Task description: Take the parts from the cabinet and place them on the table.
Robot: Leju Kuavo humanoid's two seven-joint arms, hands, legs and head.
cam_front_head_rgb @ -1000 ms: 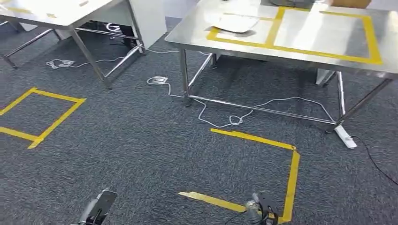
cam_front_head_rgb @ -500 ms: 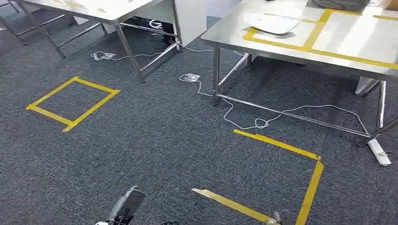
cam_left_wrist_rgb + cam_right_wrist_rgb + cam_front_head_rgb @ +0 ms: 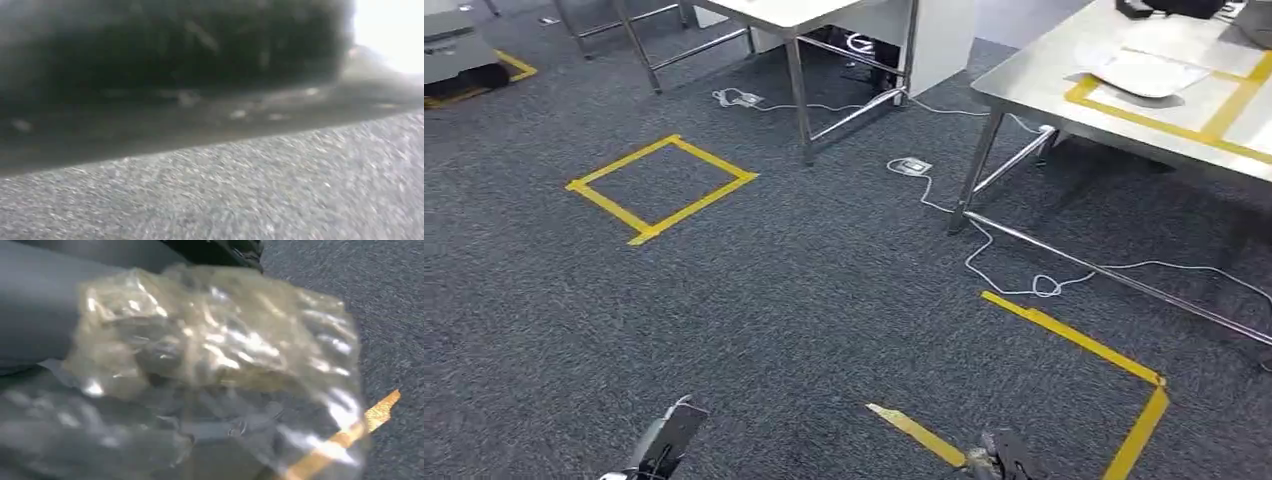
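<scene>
A clear plastic bag of parts (image 3: 215, 355) is gripped in my right hand (image 3: 35, 305), whose grey cover shows behind it in the right wrist view; the bag hides the fingers. In the head view that arm's end (image 3: 999, 460) hangs low over the carpet beside a strip of yellow tape. My left arm's end (image 3: 662, 445) also hangs low, and its hand cannot be made out; the left wrist view is a blur of carpet and dark shapes. The steel table (image 3: 1044, 85) with yellow tape outlines stands at the far right, with a white flat item (image 3: 1146, 72) on it.
Grey carpet carries a yellow tape square (image 3: 662, 188) at left and a partial one (image 3: 1084, 345) at right. White cables (image 3: 984, 250) trail by the steel table's legs. A white table (image 3: 804, 10) stands at the back, and a low grey object (image 3: 459, 55) at far left.
The camera has swung to the left: tables, cables and tape marks have all shifted rightward in the picture. Both arms still hang at the bottom edge.
</scene>
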